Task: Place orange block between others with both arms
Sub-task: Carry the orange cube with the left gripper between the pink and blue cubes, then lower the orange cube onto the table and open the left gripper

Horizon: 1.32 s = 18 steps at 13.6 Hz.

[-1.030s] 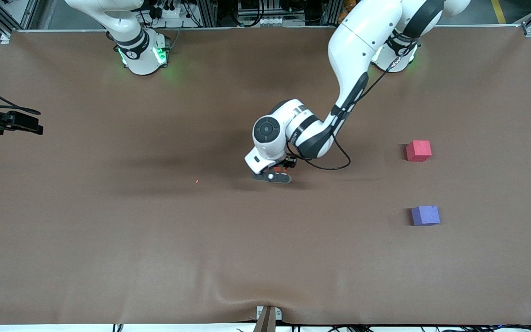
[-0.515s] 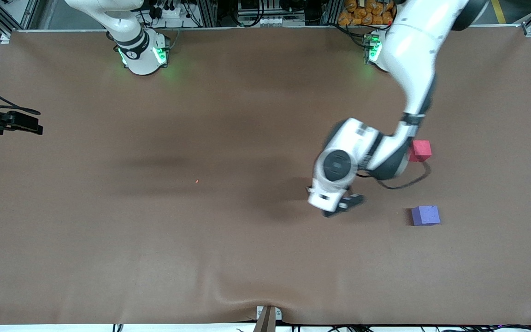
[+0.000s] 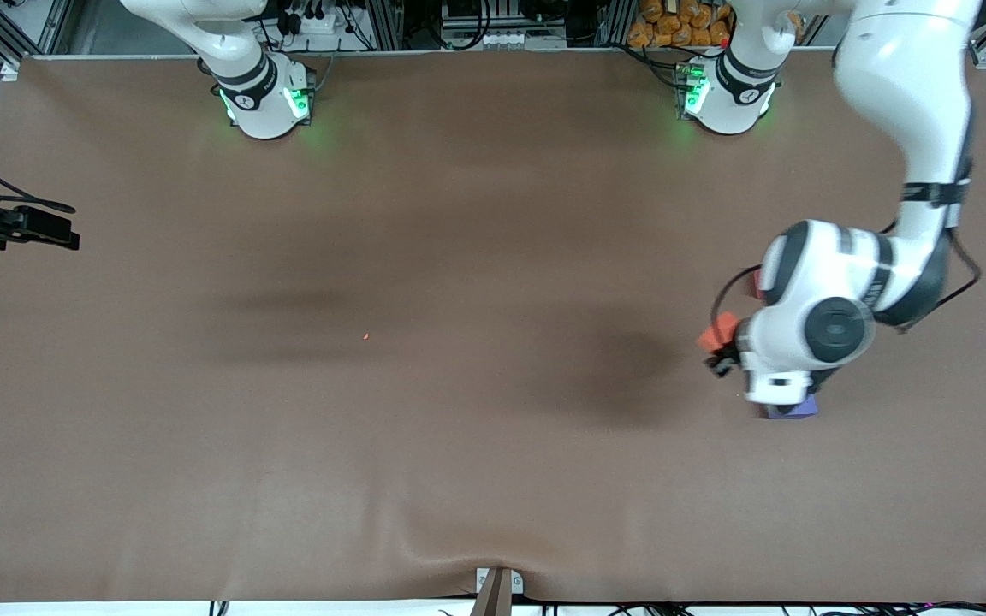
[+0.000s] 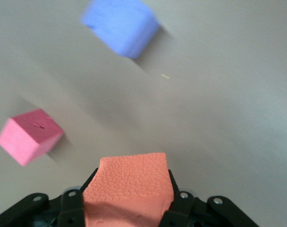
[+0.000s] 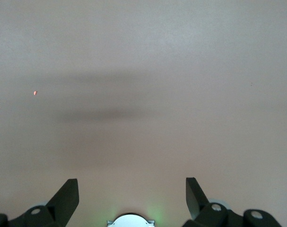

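Between its clamped fingers, the left gripper (image 4: pixel 129 208) carries the orange block (image 4: pixel 129 191) above the table (image 3: pixel 459 257), pinkish-red cube (image 4: pixel 29 143) and purple-blue cube (image 4: pixel 120 26) lying below. Right gripper (image 5: pixel 131 196) waits, fingers spread.

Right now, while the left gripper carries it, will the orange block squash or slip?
The orange block looks like pitted foam, so probably light and grippy. Its lower edge seems to bulge between the left gripper's fingers, so likely soft; flat faces shouldn't roll.

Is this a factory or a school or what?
Probably a robot lab: two white robot arms bolted along a brown-covered table, metal framing and cables past its edge, and foam cubes to practise with, like the orange block in the left claw.
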Available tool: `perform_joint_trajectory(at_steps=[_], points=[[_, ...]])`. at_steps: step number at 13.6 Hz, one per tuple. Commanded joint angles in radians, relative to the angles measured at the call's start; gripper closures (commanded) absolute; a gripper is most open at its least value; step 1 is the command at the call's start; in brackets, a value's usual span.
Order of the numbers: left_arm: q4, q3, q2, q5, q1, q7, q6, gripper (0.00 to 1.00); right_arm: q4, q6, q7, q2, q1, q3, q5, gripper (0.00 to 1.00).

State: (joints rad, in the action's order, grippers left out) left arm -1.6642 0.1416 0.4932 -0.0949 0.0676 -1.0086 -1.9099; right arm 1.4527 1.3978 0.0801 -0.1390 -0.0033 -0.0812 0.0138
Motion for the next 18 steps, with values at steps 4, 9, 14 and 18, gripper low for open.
perform_joint_trajectory(at_steps=[4, 9, 14, 18], points=[[-0.301, 0.015, -0.143, 0.015, -0.175, -0.204, -0.26, 1.0, 0.001, 0.0, -0.002, 0.004, -0.003, 0.006, 0.021, 0.0], [-0.318, 0.013, -0.099, 0.015, -0.206, -0.425, -0.319, 1.0, 0.001, -0.002, -0.002, 0.004, 0.002, 0.006, 0.02, 0.0], [-0.318, 0.004, -0.041, 0.006, -0.219, -0.473, -0.4, 1.0, 0.001, -0.003, -0.002, 0.004, -0.001, 0.006, 0.02, 0.0], [-0.319, 0.006, -0.01, 0.003, -0.238, -0.473, -0.454, 1.0, 0.001, -0.003, -0.002, 0.004, -0.001, 0.006, 0.02, 0.0]])
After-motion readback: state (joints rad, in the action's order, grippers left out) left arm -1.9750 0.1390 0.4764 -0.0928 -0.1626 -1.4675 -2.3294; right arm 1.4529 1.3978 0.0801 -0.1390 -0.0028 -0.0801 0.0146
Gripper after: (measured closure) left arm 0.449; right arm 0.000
